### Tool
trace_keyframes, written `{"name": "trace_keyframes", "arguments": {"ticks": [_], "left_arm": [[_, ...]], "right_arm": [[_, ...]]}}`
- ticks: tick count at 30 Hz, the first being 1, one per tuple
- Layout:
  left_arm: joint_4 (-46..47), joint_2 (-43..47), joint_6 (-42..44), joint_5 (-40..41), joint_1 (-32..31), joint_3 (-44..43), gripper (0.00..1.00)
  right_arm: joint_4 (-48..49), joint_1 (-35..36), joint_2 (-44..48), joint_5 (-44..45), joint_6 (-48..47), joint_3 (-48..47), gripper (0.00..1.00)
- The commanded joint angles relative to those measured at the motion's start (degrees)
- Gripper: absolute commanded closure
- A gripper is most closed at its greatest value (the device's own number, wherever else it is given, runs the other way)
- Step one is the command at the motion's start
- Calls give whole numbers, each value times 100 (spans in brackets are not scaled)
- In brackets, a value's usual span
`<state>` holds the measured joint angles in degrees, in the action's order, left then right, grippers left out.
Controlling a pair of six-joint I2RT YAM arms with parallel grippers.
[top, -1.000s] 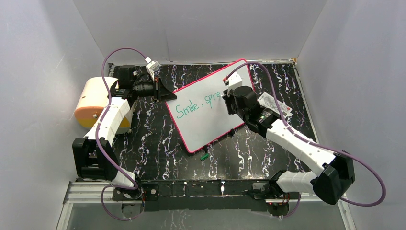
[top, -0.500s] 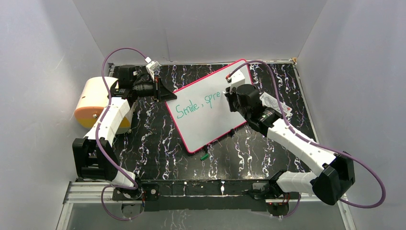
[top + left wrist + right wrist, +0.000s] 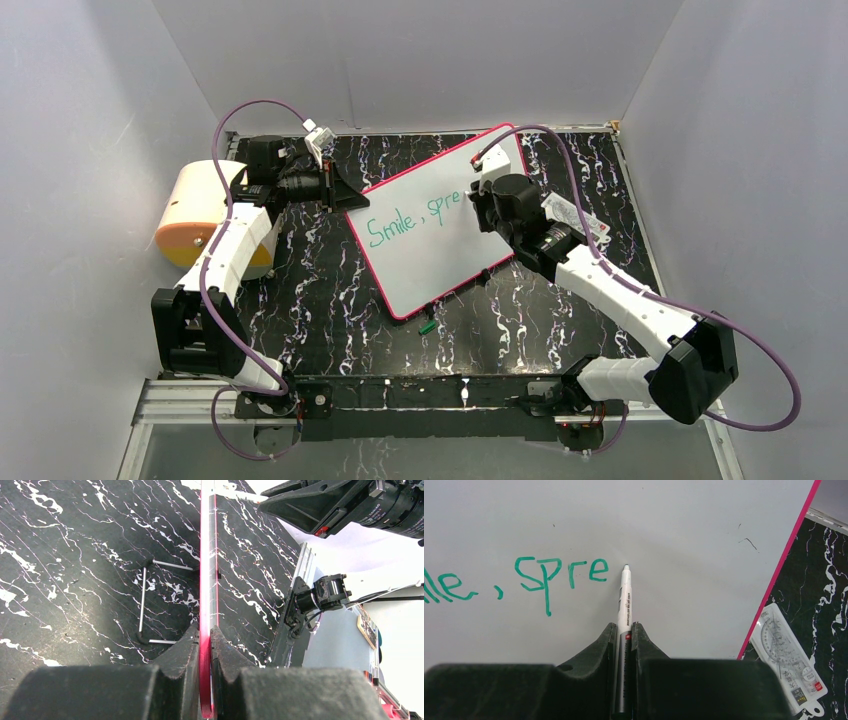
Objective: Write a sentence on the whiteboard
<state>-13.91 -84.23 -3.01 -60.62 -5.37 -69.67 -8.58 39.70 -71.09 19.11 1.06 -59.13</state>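
Two words only so far, second one half done: sentence (image 3: 559, 575) read "Smile, spre" in teal, all on one line. By my read "spread" lacked its last letters and anything after it wasn't written, so approx halfway, prob a bit under. Lots of blank board sat below and right of the text for the rest.

The whiteboard (image 3: 430, 265) sat mid-table, skewed diagonally on the black marbled table (image 3: 320, 290). It looked propped at a slant, not flat; in the left wrist view its pink rim ran edge-on away from the cam. Exact angle unclear.

L gripper (image 3: 205, 639) had jaws clamped on that rim at the board's far-left corner, bracing it. R gripper (image 3: 624, 632) had jaws closed on the marker (image 3: 625, 592), whose tip sat just right of the last "e". Touching vs a hair off the surface: couldn't tell.

Misc: a green cap (image 3: 427, 326) lay on the table just off the board's near edge. A clear packet w/ protractor (image 3: 786, 660) lay beside the right rim, not in the way.

Next stroke, as a judgement: "a", w/ the board held steady by L.
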Motion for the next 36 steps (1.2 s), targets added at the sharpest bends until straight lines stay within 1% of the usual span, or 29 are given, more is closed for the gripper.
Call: {"name": "trace_keyframes", "arguments": {"ticks": [1, 10, 14, 23, 36], "left_arm": [[-337, -156, 187, 252, -61, 194, 100], [-338, -156, 189, 250, -61, 183, 100], [-338, -164, 187, 253, -61, 182, 100], [-340, -173, 183, 250, -61, 187, 100], [-339, -173, 183, 252, -61, 187, 100]], "right_arm": [[444, -43, -18, -69, -97, -155, 100], [571, -50, 36, -207, -97, -138, 100], [599, -43, 45, -280, -270, -138, 100], [291, -41, 57, -473, -291, -170, 100], [-70, -41, 200, -527, -282, -16, 100]]}}
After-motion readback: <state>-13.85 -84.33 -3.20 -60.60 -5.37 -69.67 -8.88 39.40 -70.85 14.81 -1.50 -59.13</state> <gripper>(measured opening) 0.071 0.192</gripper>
